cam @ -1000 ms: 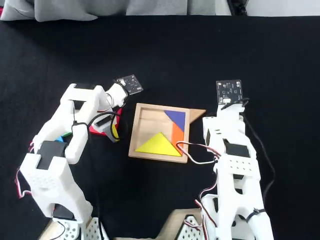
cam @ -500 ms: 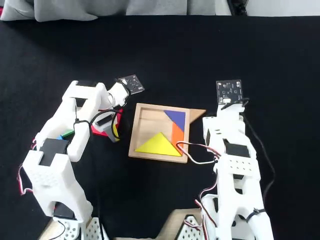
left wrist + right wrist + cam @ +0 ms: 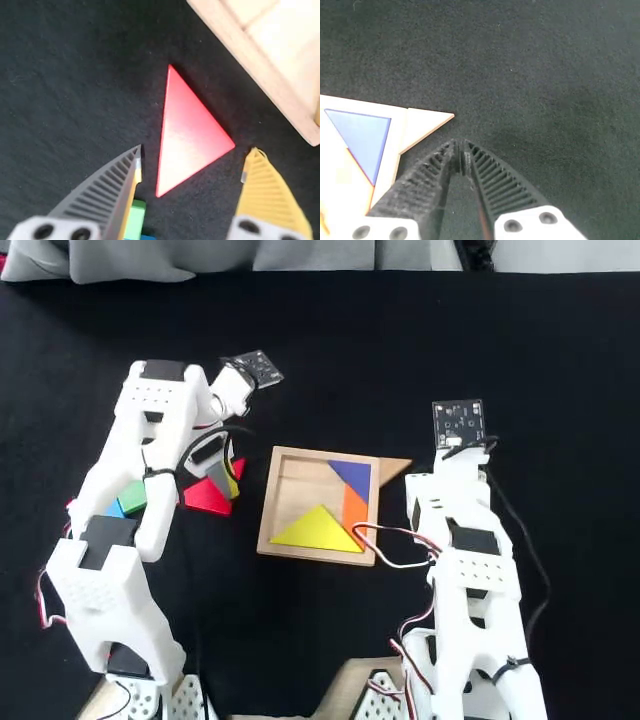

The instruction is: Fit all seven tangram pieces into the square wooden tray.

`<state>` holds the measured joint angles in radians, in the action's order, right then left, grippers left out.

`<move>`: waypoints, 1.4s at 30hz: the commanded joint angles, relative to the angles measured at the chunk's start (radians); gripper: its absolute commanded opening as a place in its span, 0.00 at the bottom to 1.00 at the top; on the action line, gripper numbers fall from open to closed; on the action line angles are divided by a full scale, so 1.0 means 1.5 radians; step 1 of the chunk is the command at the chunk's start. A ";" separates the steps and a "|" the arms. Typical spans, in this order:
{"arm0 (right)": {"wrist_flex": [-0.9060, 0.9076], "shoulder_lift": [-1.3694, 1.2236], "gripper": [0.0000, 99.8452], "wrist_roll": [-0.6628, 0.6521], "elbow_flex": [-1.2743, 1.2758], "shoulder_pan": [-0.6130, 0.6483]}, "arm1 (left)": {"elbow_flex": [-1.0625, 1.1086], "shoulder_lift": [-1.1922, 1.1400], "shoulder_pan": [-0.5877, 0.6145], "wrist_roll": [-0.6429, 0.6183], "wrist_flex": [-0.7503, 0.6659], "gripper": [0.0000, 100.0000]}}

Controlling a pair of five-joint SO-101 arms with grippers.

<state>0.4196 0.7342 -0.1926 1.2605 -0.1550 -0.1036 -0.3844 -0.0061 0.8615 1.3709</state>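
— Black cloth covers the table [image 3: 400, 360], and the square wooden tray [image 3: 268, 512] sits between the two arms. What's in it?

— Three pieces. A yellow triangle [image 3: 316, 530] lies against the rim nearest the arms' bases. A blue triangle [image 3: 352, 476] and an orange piece [image 3: 354, 508] run along the side facing the right arm. The far part toward the left arm is bare wood, so there's room to fill.

— And the left gripper [image 3: 195, 151]?

— Spread wide and holding nothing, with one finger on either side of the red triangle [image 3: 187, 135]. That piece lies flat on the cloth just outside the tray's left-arm side. I'd judge the gripper is lined up to pinch it across its edges.

— Clearance?

— Tight toward the tray: one corner of the red triangle is near the rim but apart from it. A green piece [image 3: 133, 495] lies farther out.

— Right gripper [image 3: 460, 150]?

— Clenched on nothing, over cloth beside the tray's far corner. A pale wooden triangle [image 3: 427, 125] there seems to touch the rim, though the angle makes that hard to call. Open cloth lies beyond it.
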 commanded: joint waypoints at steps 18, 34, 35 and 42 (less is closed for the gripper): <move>-0.012 0.022 0.02 -0.007 -0.008 0.008 | 0.180 0.003 -0.012 0.019 -0.217 0.32; -0.012 0.021 0.02 -0.007 -0.008 0.008 | 0.124 -0.078 -0.012 0.015 -0.153 0.31; -0.012 0.021 0.02 -0.007 -0.008 0.008 | 0.119 -0.081 -0.012 0.015 -0.152 0.30; -0.012 0.021 0.02 -0.007 -0.008 0.008 | 0.113 -0.088 -0.014 0.018 -0.152 0.21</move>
<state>0.4196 0.7373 -0.1926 1.2605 -0.1550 0.0744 -0.4964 -0.0107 0.8876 1.1408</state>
